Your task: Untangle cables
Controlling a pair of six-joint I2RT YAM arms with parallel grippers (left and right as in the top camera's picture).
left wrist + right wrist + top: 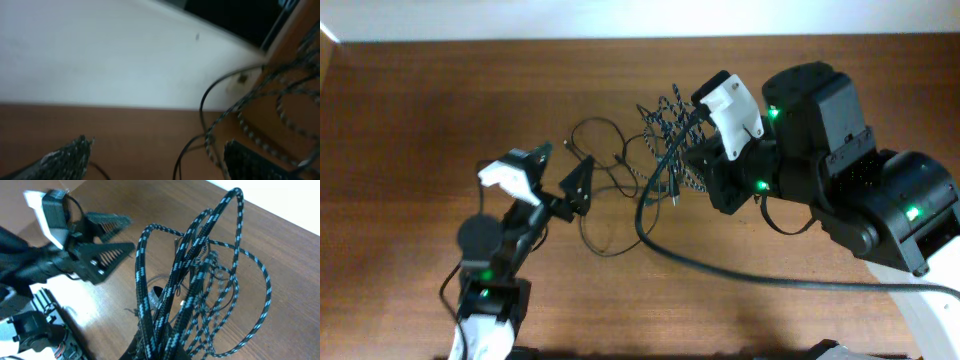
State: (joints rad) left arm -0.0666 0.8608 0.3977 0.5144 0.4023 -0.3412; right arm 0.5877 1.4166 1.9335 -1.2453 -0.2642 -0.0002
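The braided black-and-white speckled cord (pixel 190 280) was seen bunched in several loose loops, lifted off the brown wooden tabletop (pixel 410 100). Its upper end was gathered at the right gripper (pixel 688 160), which appeared to be pinched on the bundle, tho the fingertips themselves were hidden by cord. The thin plain black cord (pixel 595 122) was left lying in slack curls on the wood btwn the two arms, w/ some strands apparently crossing into the braided bunch; exact crossings could not be made out. The left gripper (pixel 558 170) was held spread wide, nothing btwn its dark, rough-textured triangular fingers (pixel 65 160), near the black cord's loops. Both cords were judged v. light and limp. The woven sleeve looked grippy and a bit springy, so loops would be held open. The smooth black one was judged slicker, thinner and likelier to slip from the pads or snag. The best hold was judged to be a single free strand, or just behind a plug end, not a whole bunch. Plugs were small but could just be picked out. The thick black arm wire (pixel 740 275), smooth and stiff-looking, was seen sweeping across the table and was not to be mistaken for a cord
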